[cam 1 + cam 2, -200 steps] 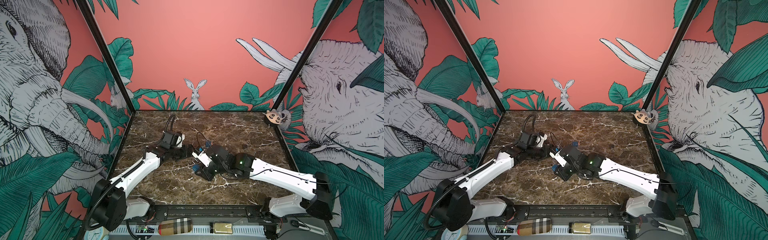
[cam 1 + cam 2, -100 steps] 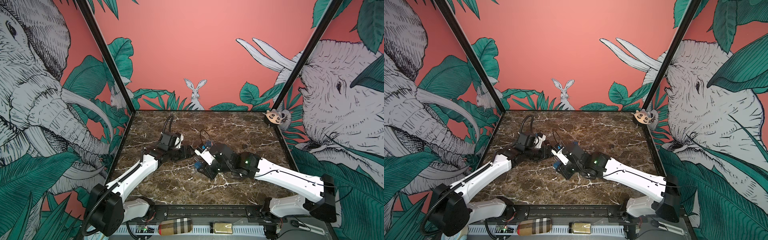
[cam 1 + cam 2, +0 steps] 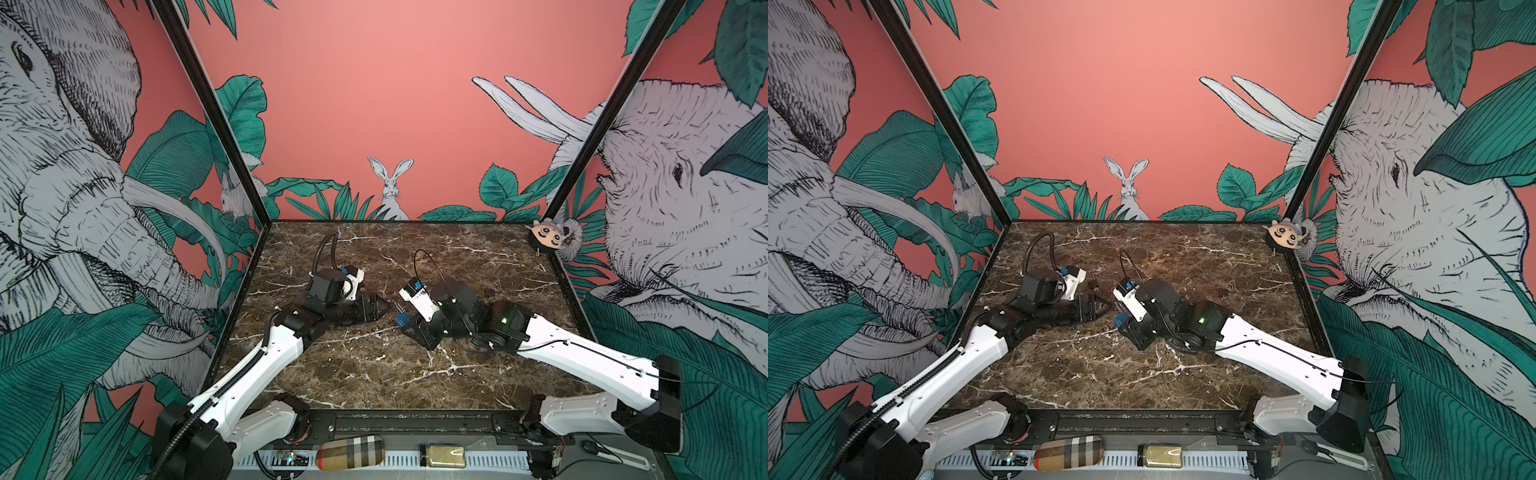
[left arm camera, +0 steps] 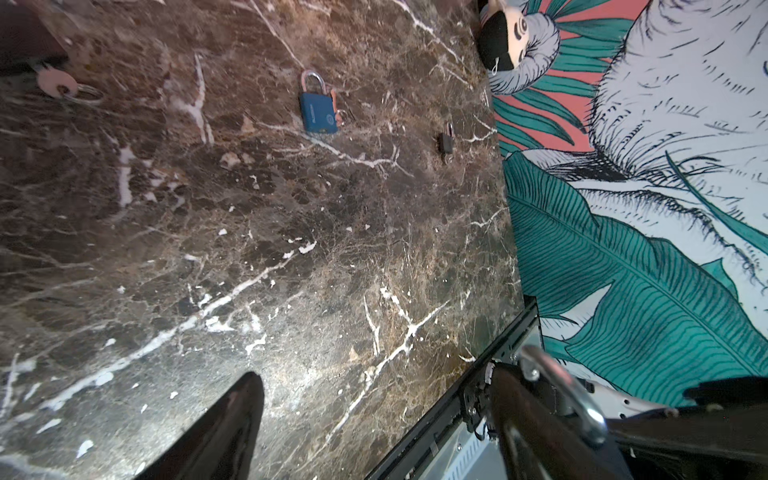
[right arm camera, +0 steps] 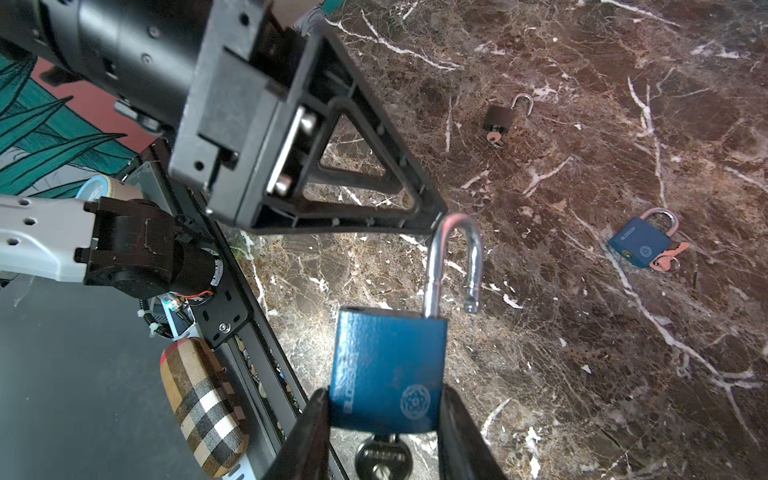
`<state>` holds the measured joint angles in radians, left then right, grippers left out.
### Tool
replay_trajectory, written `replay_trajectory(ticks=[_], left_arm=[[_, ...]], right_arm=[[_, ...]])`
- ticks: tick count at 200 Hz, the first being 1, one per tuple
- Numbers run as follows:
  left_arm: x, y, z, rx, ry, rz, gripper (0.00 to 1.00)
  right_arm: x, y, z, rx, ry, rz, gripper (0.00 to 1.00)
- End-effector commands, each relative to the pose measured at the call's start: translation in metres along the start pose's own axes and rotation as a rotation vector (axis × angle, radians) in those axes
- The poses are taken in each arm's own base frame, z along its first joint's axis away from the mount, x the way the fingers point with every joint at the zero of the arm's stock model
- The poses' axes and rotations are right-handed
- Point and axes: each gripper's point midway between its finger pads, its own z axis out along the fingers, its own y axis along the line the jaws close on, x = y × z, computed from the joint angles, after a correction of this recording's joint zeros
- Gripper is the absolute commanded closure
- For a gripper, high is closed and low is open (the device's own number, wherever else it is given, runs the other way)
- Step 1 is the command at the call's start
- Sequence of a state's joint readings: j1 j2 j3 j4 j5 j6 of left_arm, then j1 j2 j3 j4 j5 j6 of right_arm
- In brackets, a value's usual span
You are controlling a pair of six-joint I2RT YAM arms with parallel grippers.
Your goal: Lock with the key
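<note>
Blue padlock (image 5: 386,370) with inserted key (image 5: 380,457) is sitting clenched in right gripper (image 5: 384,409) while left gripper (image 3: 382,306) is gaping empty beside its shackle (image 5: 455,257).

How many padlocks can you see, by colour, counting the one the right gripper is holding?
Blue padlocks: 2 (held padlock in the right gripper; loose blue padlock)
Dark padlocks: 2 (open-shackle padlock; far-right padlock)
Total: 4
</note>
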<state>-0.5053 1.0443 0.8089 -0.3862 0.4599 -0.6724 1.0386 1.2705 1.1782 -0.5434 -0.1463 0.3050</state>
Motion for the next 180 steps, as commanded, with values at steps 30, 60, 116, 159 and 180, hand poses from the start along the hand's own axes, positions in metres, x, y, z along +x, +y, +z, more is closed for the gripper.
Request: replay_trajectory(ticks=[30, 60, 116, 159, 180], left_arm=[[-0.015, 0.008, 0.005, -0.034, -0.028, -0.020, 0.15], [-0.025, 0.001, 0.010, -0.005, -0.044, -0.027, 0.15], [-0.023, -0.003, 0.018, 0.040, -0.025, -0.052, 0.15], [-0.008, 0.011, 0.023, 0.004, 0.010, -0.064, 0.16], [-0.003, 0.014, 0.024, 0.002, 0.027, -0.073, 0.16]], right_arm=[[-0.003, 0.012, 0.004, -0.076, -0.024, 0.010, 0.84], [-0.001, 0.020, 0.014, -0.110, -0.008, 0.010, 0.84], [-0.007, 0.027, 0.027, -0.137, 0.002, -0.007, 0.84], [-0.019, 0.022, 0.010, -0.096, -0.039, -0.038, 0.85], [-0.022, 0.016, 0.001, -0.079, -0.056, -0.039, 0.84]])
